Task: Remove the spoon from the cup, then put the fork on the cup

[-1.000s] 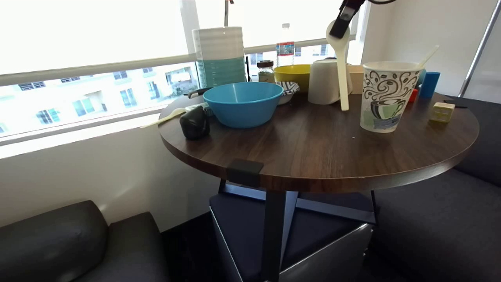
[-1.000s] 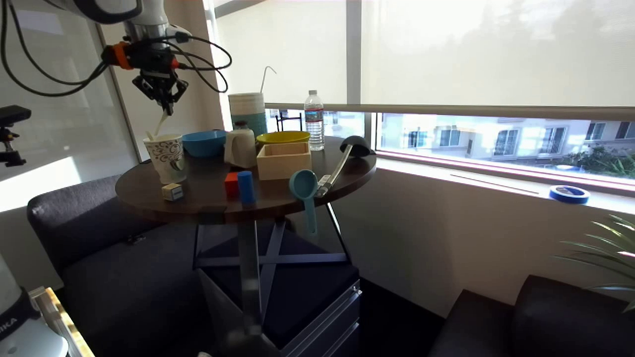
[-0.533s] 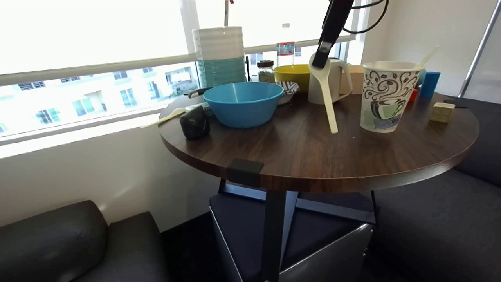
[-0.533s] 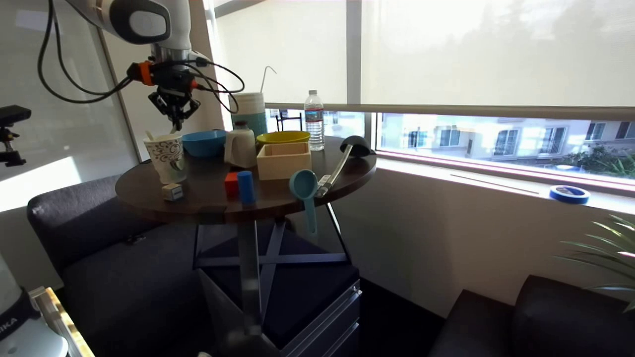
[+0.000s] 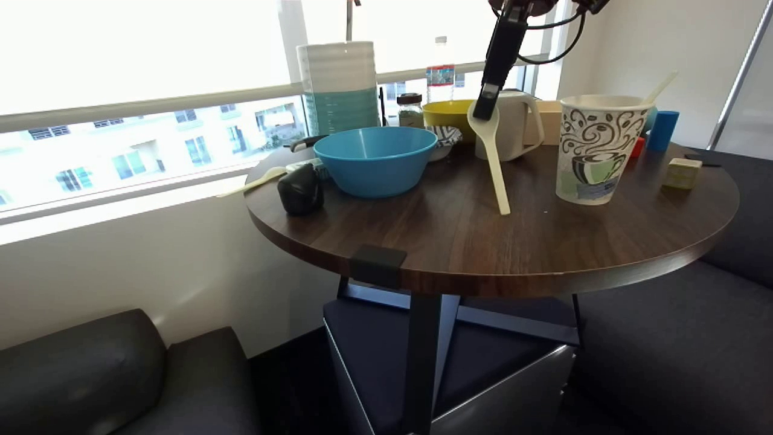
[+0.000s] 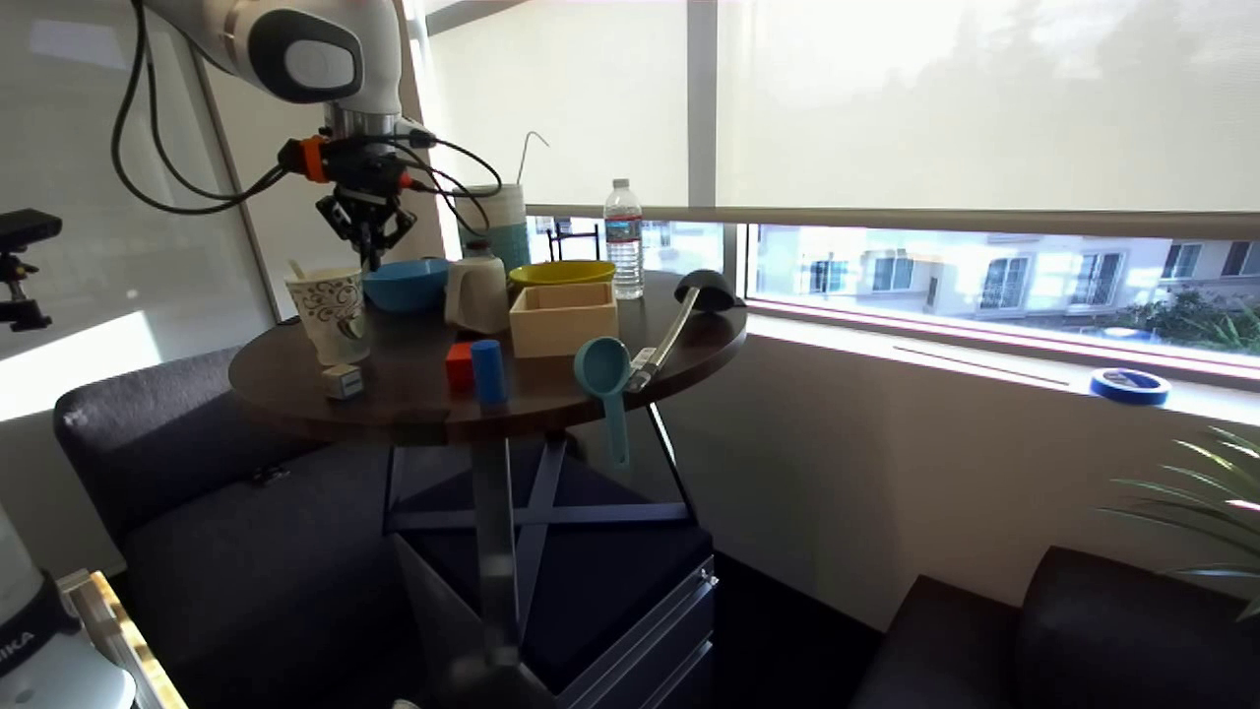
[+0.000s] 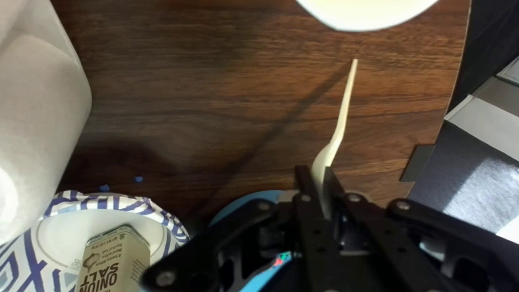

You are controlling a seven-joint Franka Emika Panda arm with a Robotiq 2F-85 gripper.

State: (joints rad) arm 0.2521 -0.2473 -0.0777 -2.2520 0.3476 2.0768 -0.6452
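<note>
My gripper is shut on the pale spoon, holding it by its rounded bowl with the handle pointing down. The wrist view shows the spoon between the fingertips; its handle end is close to the table, touching or not I cannot tell. The patterned cup stands upright right of the spoon; its white rim shows at the top of the wrist view. A pale handle sticks out of the cup; its head is hidden. Another pale utensil lies across the left table edge; whether it is the fork is unclear.
A blue bowl and a black object stand left of the spoon. A cream jug and yellow bowl stand behind it. A small cube sits beyond the cup. A wooden box is on the table.
The gripper, shut on the spoon, has moved away from the cup toward the blue bowl and come down. The cup and the handle in it have not moved.
</note>
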